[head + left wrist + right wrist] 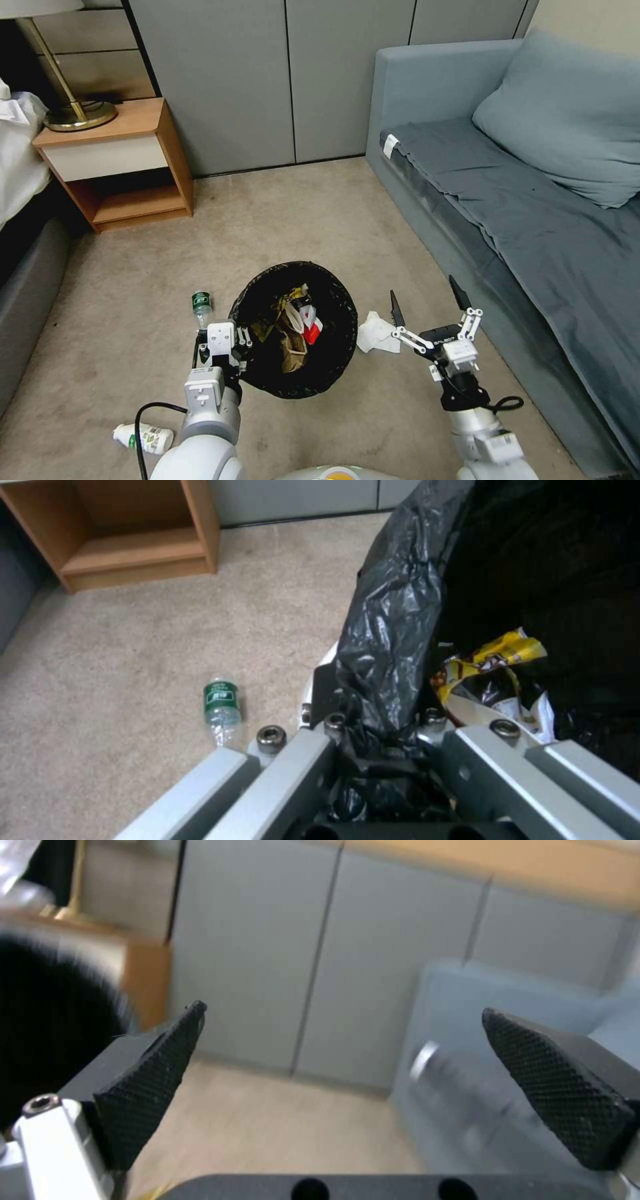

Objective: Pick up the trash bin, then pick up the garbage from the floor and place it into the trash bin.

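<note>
Left gripper [235,347] is clamped on the near-left rim of the trash bin [333,363]; in the left wrist view its jaws pinch the black bag liner [390,630] where it folds over the rim. The bin sits over the carpeted floor [133,320], directly ahead of the robot; whether it rests on the carpet or is lifted cannot be told.

Contents of the bin: a crumpled brown paper bag [293,347], a red-and-white wrapper [310,327] and a yellow wrapper [497,655].

Right gripper [429,305] hangs to the right of the bin, near the sofa [533,220], jaws spread wide with nothing between them. The black textured pads [150,1085] stand well apart in the right wrist view.

Garbage on the floor: a white tissue [377,333] lies just beside the bin's right side, between bin and right gripper. A green-labelled plastic bottle [201,307] lies just left of the bin, close to the left gripper. A second small bottle [143,438] lies beside the left arm, at the lower left.

A wooden nightstand [113,167] stands at the far left.
</note>
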